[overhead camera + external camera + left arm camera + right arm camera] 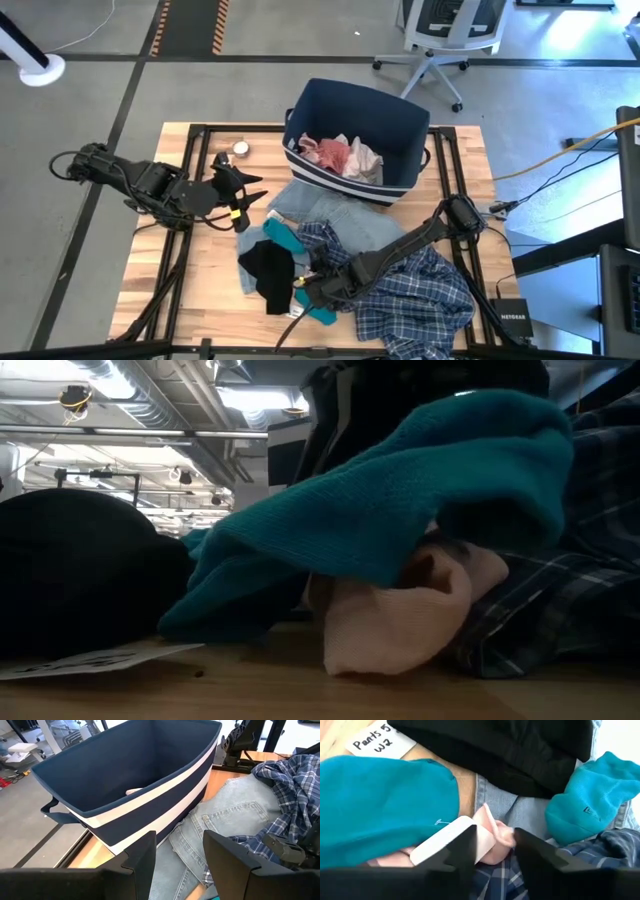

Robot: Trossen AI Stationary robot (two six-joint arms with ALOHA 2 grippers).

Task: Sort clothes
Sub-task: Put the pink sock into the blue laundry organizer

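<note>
The clothes lie heaped at the table's near middle: a blue-white plaid shirt point(420, 285), light denim point(320, 210), a black piece point(268, 268) and teal pieces point(283, 238). My right gripper point(312, 290) is down in the heap, closing on a small pink piece point(494, 836) that lies under a teal piece point(385, 805). In the low view the pink piece point(400, 615) rests on the table. My left gripper point(243, 196) is open and empty, left of the denim, facing the navy bin point(135, 775). My right gripper is closing on a bunched fold of the pink piece point(500, 840) between its two fingers, coming in low from the table's right side. A white tag point(442, 842) lies against one finger. The pink piece's lower part point(380, 650) rests on the table, under the teal piece.
The navy bin with white stripes point(355, 130) stands at the far middle, holding pink and white pieces point(340, 155). A small round object point(240, 149) lies left of it. A paper label point(380, 742) lies by the black piece. An office chair point(440, 40) stands beyond the table.
</note>
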